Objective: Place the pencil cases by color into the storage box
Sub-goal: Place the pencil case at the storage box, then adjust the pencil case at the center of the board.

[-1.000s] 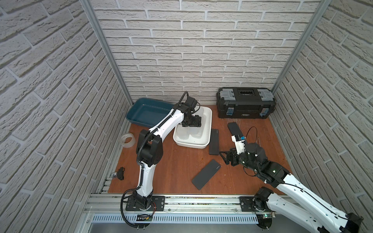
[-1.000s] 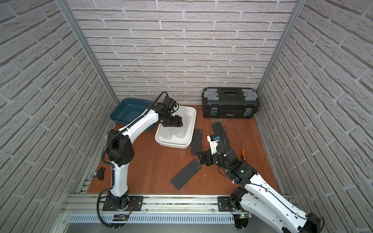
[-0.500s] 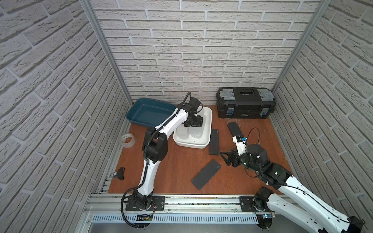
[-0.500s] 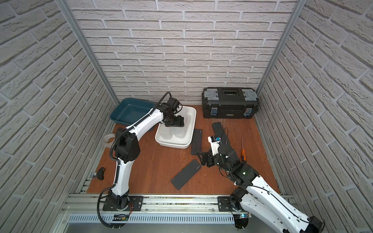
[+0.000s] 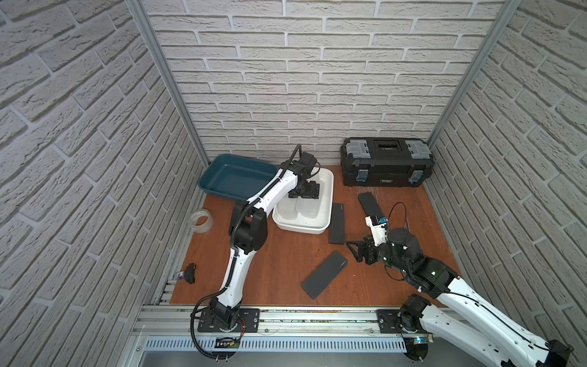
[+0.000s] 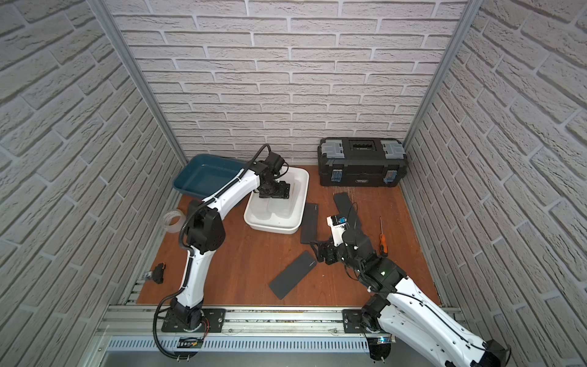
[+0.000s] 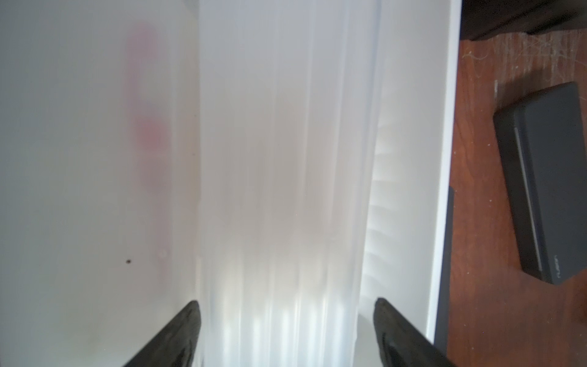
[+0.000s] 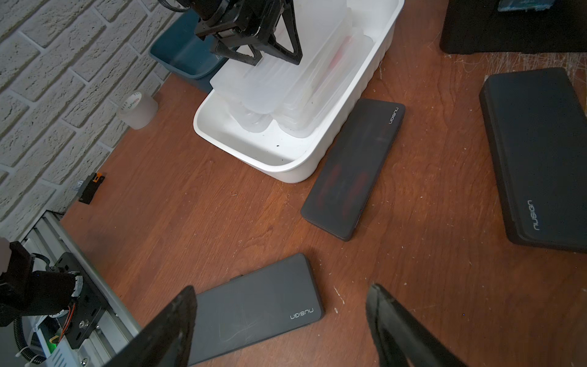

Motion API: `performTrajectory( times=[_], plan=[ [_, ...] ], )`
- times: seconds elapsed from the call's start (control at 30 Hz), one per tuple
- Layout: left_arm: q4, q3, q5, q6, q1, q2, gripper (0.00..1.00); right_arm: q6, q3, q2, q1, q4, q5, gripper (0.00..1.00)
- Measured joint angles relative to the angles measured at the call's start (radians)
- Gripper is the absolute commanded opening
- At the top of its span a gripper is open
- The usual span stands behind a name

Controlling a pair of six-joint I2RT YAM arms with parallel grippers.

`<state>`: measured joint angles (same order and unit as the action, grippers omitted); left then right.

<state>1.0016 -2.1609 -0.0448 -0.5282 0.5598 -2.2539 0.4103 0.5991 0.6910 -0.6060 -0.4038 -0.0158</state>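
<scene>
Left arm [image 5: 270, 198] elbow shifted toward white storage box [image 5: 301, 229]; left hand [image 5: 305, 196] jaws parted, straddling frosted pencil case [image 7: 279, 190]. Right hand [image 8: 282, 287] open, empty, above worktop [image 5: 286, 263].

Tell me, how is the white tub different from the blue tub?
The white tub is white; the blue tub is dark teal-blue. The white tub holds frosted cases; the blue tub shows none. The left gripper hangs over the white tub, not over the blue tub, which sits nearer the back corner. Both are open-topped, rounded rectangles on the wooden table.
</scene>
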Motion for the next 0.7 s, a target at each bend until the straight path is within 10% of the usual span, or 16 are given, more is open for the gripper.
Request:
performTrajectory(
  times=[0.4,0.7],
  plan=[
    [0.021,-0.03,0.09,0.037,0.005,0.058,0.93,0.0,0.005,0.029,0.0,-0.011,0.014,0.85],
    [-0.04,0.212,0.11,0.134,0.003,0.428,0.95,0.001,0.13,0.183,0.003,-0.078,0.068,0.87]
  ],
)
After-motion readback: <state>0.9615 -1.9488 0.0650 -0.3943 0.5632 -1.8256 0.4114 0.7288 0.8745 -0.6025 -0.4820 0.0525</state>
